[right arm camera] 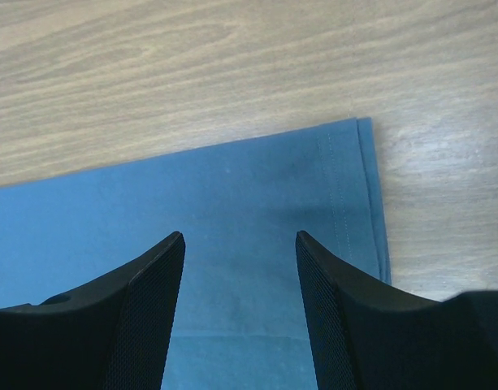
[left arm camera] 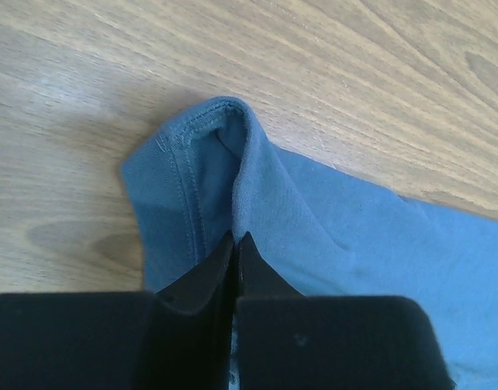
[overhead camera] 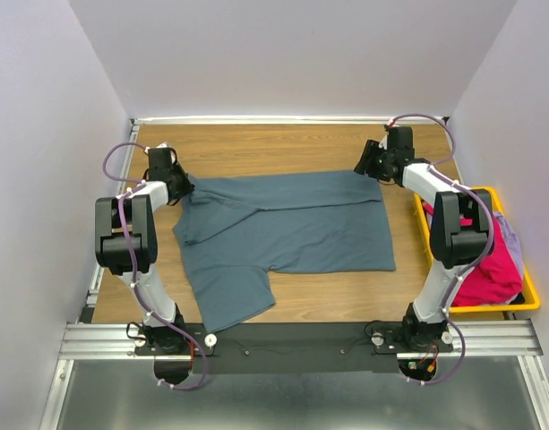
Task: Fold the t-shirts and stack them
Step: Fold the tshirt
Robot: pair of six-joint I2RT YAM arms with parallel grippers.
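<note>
The soft slate-blue t-shirt (overhead camera: 292, 228) lies partly folded on the wood-grain table (overhead camera: 274, 148), its stitched far-left corner pinched in the left claw (left arm camera: 235, 244), the right claw (right arm camera: 240, 244) spread over its hemmed far-right corner, while the yellow plastic bin (overhead camera: 493, 308) holds a crumpled magenta-pink shirt (overhead camera: 493, 269) and seemingly a pale shirt (overhead camera: 511, 237).

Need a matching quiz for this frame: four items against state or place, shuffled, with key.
Items
1. left pincer
2. right pincer
3. blue-grey t-shirt
4. magenta t-shirt

States or places
A. lying in the yellow bin
B. open, over a hem corner of the blue-grey cloth
C. spread on the table
D. shut on a raised fold of cloth

Pairs: 1-D, 2-B, 3-C, 4-A
</note>
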